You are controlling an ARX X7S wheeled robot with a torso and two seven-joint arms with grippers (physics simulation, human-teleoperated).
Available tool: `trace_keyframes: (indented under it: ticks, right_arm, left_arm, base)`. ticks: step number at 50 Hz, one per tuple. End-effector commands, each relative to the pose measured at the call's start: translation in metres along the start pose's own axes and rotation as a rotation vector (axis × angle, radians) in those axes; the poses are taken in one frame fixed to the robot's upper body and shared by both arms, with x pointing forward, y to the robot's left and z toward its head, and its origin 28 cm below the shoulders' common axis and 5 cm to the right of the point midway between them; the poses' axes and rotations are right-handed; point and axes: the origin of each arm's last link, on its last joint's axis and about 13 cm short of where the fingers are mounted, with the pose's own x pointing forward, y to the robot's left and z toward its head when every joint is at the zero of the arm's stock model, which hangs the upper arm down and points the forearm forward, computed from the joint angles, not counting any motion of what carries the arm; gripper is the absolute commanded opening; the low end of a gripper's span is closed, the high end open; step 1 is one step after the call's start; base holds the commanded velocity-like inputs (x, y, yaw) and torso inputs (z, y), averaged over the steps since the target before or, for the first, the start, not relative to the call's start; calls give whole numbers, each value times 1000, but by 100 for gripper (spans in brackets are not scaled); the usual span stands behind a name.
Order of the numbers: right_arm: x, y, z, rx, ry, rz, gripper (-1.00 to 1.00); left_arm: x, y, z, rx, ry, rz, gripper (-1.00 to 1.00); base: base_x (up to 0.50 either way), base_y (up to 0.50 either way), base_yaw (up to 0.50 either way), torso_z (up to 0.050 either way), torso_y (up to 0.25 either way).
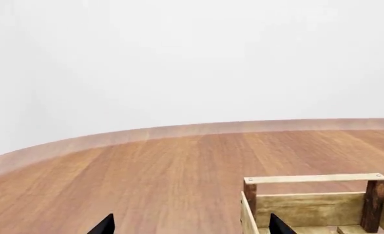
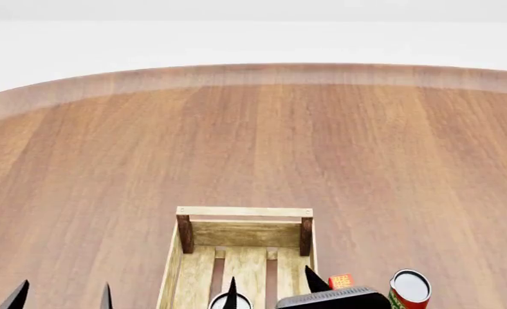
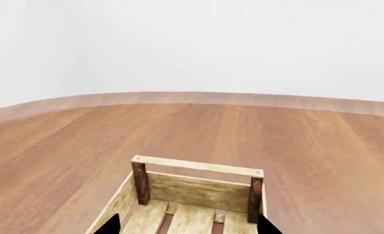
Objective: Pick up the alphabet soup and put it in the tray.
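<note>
The tray [image 2: 245, 212], a light-wood crate with dark corner posts, lies at the bottom centre of the head view. A whitish round top [image 2: 243, 302], seemingly the alphabet soup, shows inside the tray at the frame's bottom edge; its label is hidden. My right gripper [image 2: 273, 290] is open above the tray, with one fingertip in front of that top. The right wrist view shows the gripper [image 3: 188, 228] empty over the tray's slats [image 3: 192, 217]. My left gripper [image 2: 62, 299] is open and empty left of the tray. In the left wrist view [image 1: 190, 229] it is beside the tray's end [image 1: 316, 179].
A smaller red-and-green can [image 2: 408, 290] stands on the wooden table [image 2: 253, 141] just right of the tray. A small red-orange box [image 2: 341, 281] sits between it and the tray. The table's curved far edge [image 2: 253, 71] meets a white wall.
</note>
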Motion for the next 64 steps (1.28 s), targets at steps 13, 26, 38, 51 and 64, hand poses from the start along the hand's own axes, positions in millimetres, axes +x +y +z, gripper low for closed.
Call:
trace_keyframes:
  ticks: [13, 26, 38, 51, 64]
  right_arm:
    - [-24, -9, 21, -7, -135, -34, 100]
    - [-38, -17, 31, -4, -172, -74, 100]
    - [-46, -19, 42, -2, -208, -88, 100]
    - [-56, -19, 53, -9, -240, -89, 100]
    - [-63, -20, 62, -13, -267, -97, 100]
  left_arm:
    - [-4, -1, 13, 12, -118, 13, 100]
    - [-5, -1, 21, 10, -141, 14, 100]
    - [-6, 0, 27, 10, -168, 28, 100]
    - [-6, 1, 32, 6, -195, 44, 100]
    - [-7, 2, 36, 3, -213, 56, 100]
  base:
    - [0, 0, 0, 0, 0]
    - [0, 0, 0, 0, 0]
    - [0, 0, 0, 0, 0]
    - [0, 0, 0, 0, 0]
    - [0, 0, 0, 0, 0]
